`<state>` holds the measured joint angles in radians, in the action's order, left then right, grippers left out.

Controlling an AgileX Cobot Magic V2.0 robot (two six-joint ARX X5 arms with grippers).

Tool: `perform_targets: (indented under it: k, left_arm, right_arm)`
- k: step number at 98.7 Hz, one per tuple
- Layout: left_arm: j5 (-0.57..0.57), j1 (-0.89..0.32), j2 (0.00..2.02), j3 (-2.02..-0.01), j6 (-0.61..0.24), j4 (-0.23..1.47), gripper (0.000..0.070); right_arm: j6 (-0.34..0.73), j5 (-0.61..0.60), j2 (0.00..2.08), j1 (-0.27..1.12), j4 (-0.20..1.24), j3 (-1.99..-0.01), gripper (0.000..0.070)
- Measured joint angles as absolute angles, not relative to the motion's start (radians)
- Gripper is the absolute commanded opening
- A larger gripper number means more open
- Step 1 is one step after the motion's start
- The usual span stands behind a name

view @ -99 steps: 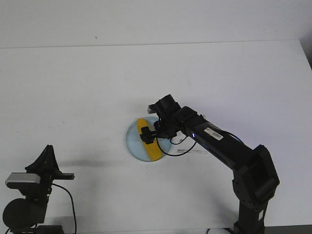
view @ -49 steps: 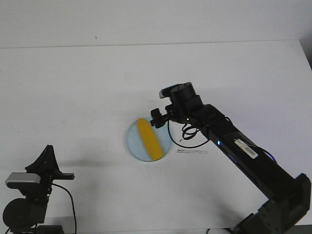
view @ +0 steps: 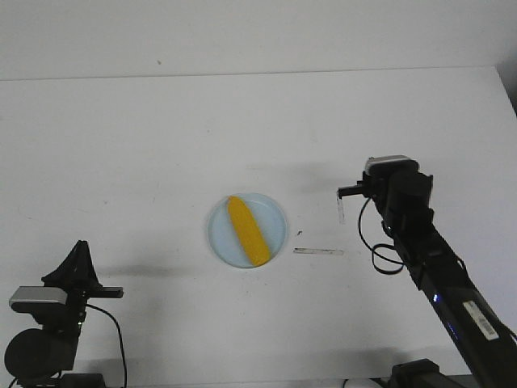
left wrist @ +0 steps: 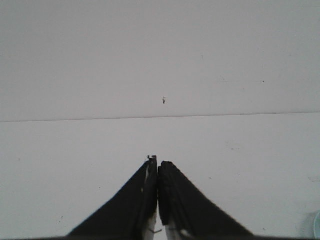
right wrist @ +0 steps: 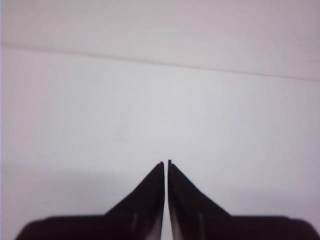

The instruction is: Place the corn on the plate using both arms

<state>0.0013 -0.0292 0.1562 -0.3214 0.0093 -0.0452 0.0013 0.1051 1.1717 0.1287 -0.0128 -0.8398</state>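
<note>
Your corn (view: 247, 231) lies diagonally across the pale blue plate (view: 275, 212) near the middle of the white counter (view: 161, 145), its pointed end toward the far left rim. Your right arm (view: 428, 259) reaches in from the near right, and its pincer (right wrist: 166, 165) sits well to the right of the plate, clenched with both tips together and grasping nothing. Your left pincer (left wrist: 158, 162) waits at the near left corner, also clenched and empty. Two thin clear strips (view: 317, 251) lie on the counter between plate and right arm.
</note>
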Motion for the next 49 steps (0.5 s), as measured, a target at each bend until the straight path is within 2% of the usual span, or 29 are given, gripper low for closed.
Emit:
perform_targets:
  k: [19, 49]
  left_arm:
    - [0.001, -0.029, 0.156, -0.321, 0.009, -0.045, 0.0002]
    - [0.001, -0.029, 0.156, -0.321, 0.009, -0.045, 0.0002]
  right_arm:
    - [-0.001, 0.106, 0.999, 0.056, -0.144, -0.59, 0.0003]
    - [-0.004, 0.073, 0.674, 0.021, -0.115, -0.36, 0.0004]
